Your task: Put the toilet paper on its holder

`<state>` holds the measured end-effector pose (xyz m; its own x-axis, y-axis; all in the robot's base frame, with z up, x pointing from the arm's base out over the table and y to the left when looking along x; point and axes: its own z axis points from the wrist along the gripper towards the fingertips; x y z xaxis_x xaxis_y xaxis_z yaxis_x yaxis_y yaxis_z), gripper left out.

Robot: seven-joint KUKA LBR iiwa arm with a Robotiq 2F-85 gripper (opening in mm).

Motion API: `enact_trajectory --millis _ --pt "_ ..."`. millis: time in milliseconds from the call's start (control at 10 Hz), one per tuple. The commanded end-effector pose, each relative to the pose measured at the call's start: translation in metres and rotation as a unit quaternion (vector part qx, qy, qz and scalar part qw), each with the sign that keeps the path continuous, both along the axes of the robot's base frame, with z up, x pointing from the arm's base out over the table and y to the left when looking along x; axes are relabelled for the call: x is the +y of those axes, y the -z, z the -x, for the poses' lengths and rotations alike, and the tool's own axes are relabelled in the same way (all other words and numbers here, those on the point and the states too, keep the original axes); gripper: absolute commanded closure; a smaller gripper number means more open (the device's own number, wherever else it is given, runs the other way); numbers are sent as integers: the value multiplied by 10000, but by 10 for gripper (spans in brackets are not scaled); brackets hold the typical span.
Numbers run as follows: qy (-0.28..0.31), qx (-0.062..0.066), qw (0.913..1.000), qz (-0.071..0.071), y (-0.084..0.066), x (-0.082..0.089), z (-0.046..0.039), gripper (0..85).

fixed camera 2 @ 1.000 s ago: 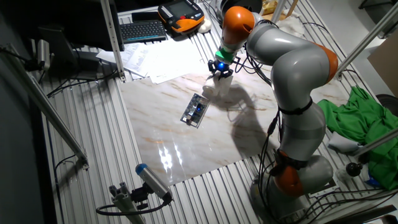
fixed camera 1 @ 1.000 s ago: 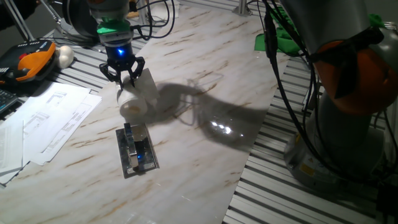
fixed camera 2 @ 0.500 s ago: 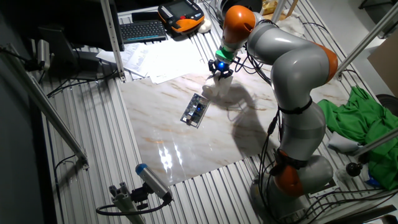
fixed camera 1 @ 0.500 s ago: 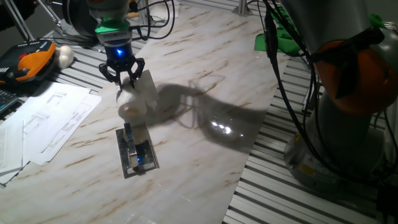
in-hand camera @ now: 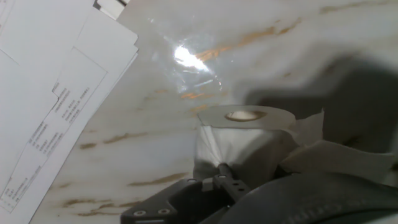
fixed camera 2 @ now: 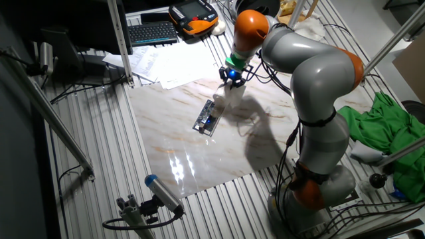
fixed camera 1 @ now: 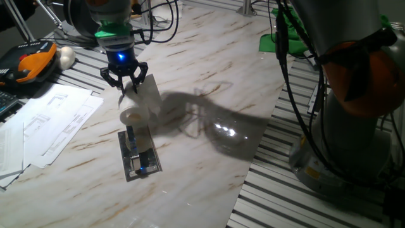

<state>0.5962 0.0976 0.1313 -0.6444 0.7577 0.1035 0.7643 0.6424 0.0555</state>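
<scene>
One arm, one gripper (fixed camera 1: 128, 81), one roll of toilet paper (fixed camera 1: 140, 101), one holder (fixed camera 1: 139, 153).

In the first fixed view the gripper sits at upper left of the frame, a blue light glowing on its wrist, and its two dark fingers are closed on the upper end of the toilet paper. The roll is a soft white cylinder, tilted, its round end face with the small tan core turned toward the lower left. A loose flap of paper shows beside the roll in the hand view (in-hand camera: 249, 140). The roll hangs just above the upper end of the holder; whether they touch cannot be told.

The holder is one flat rectangular plate of shiny grey metal with a dark bar along its middle, lying left of centre on the table (fixed camera 1: 209, 63), whose top is glossy pale marble with tan veins. In the other fixed view the holder (fixed camera 2: 208, 118) lies just below and left of the gripper (fixed camera 2: 231, 75).

At left edge lie several white printed paper sheets (fixed camera 1: 44, 123), overlapping. At upper left are one orange-and-black pendant (fixed camera 1: 28, 60) and one white egg-shaped ball (fixed camera 1: 66, 57). One green cloth (fixed camera 2: 375, 129) lies at right in the other fixed view.
</scene>
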Motion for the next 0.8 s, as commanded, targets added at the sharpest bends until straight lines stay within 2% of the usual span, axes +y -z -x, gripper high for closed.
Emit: enact_trajectory --millis 0,500,700 --pt "40 -3 10000 9 -12 31 36 510" --pt "156 -75 9998 33 -8 163 162 510" --pt "100 -57 9999 -44 -28 169 179 510"
